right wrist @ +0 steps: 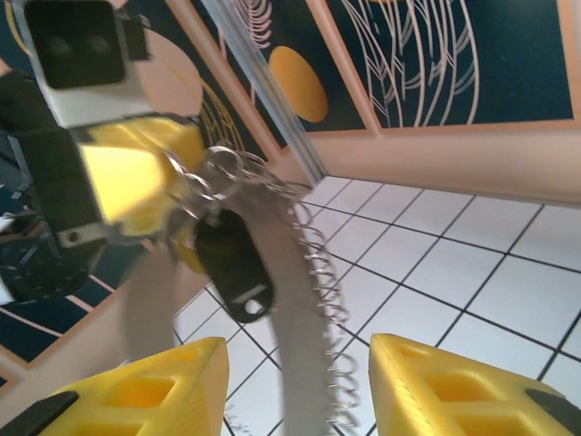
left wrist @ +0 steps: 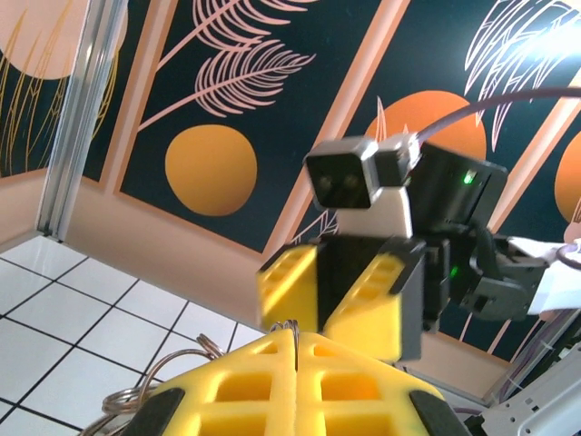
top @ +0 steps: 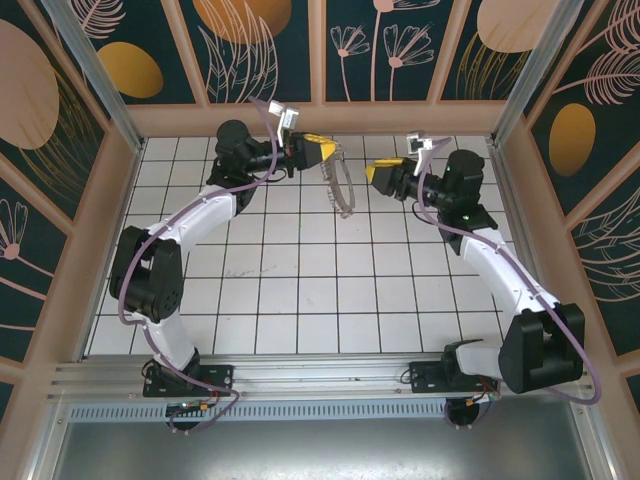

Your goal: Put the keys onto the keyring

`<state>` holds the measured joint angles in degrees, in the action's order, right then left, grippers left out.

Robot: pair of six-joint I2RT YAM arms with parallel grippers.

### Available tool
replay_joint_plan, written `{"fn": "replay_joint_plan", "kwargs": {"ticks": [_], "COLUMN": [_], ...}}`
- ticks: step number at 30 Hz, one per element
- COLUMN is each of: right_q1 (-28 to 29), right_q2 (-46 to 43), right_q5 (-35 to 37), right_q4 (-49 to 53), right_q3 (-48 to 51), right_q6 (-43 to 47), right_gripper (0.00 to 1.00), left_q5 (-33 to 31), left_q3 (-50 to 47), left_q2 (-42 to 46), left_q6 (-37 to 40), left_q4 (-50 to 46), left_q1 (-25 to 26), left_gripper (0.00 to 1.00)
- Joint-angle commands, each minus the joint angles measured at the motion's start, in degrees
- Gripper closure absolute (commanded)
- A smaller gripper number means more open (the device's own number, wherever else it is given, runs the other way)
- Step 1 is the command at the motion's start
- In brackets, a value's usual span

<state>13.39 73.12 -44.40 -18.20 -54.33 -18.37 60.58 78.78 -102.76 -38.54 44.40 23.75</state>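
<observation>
Overhead, a white-tiled counter [top: 300, 300] walled by dark leaf-and-orange-disc panels [top: 255, 45] has two arms: the left end effector [top: 328, 154], clamped on the single keyring [top: 343, 185] near the far edge's middle, one black-headed key [right wrist: 234, 263] dangling there, faces the right end effector [top: 373, 171], jaws apart.

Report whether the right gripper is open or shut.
Open. In the right wrist view, the right gripper has its yellow fingers standing wide apart, with a clear gap between them.
</observation>
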Motion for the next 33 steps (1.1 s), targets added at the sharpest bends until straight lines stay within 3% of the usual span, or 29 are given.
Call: {"fn": "replay_joint_plan", "kwargs": {"ticks": [1, 12, 24, 29, 33], "right_q1": [2.11, 10.92, 11.33, 11.40, 11.40], "right_q2": [-0.19, 2.61, 3.72, 4.87, 5.28], "right_q5": [4.70, 11.68, 13.62, 12.59, 12.33], "right_q4": [-4.24, 0.11, -0.09, 0.62, 1.55], "right_q3": [1.07, -3.11, -5.53, -6.83, -7.42], "right_q6": [-1.21, 5.16, 5.87, 6.60, 7.28], "right_gripper": [0.55, 0.50, 0.51, 0.55, 0.67], "left_q5": [-0.46, -0.20, -0.09, -0.02, -0.19], "left_q3": [0.05, -0.38, -0.47, -0.38, -0.30], "left_q2": [2.12, 3.24, 3.44, 3.22, 3.21], "left_q6": [-1.71, -1.01, -0.48, -0.48, -0.48], "left_q4": [3.74, 2.97, 2.53, 2.53, 2.53], "left_q1": [0.59, 1.72, 2.14, 2.35, 2.45], "left_gripper": [1.00, 1.00, 1.00, 1.00, 1.00]}}
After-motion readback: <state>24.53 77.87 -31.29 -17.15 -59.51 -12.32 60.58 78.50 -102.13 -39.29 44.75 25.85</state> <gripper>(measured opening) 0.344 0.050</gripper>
